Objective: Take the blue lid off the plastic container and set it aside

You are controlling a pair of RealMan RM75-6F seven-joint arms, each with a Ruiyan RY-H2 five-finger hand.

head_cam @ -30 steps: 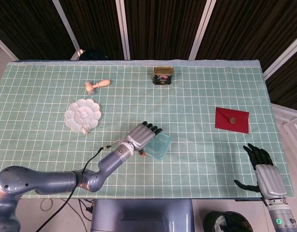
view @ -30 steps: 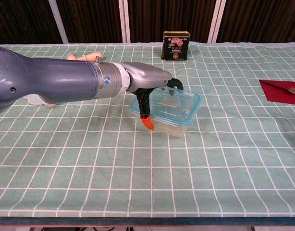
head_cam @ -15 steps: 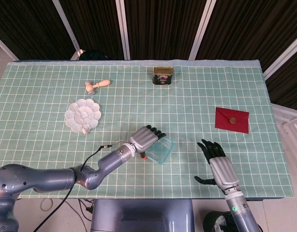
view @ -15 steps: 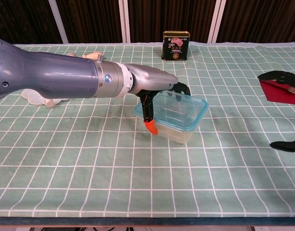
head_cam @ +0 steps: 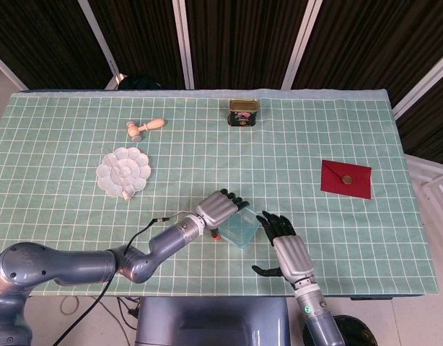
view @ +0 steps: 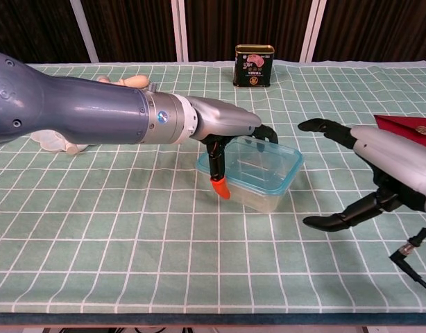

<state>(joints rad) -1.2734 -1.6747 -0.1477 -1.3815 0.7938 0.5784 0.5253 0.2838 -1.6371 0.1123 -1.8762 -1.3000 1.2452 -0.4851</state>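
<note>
Two hands flank the container (view: 253,173), which sits near the table's (head_cam: 315,137) front edge, blue lid (view: 268,156) on. The left hand (head_cam: 218,209) clasps its left end, fingers over the rim; the right hand (head_cam: 288,249) hovers just beside, fingers spread, holding nothing. Judged step: bracing; next, the right hand must catch the lid's edge.

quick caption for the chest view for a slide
Left hand grips the lidded plastic container while the open right hand comes alongside, tin at the back.
</note>
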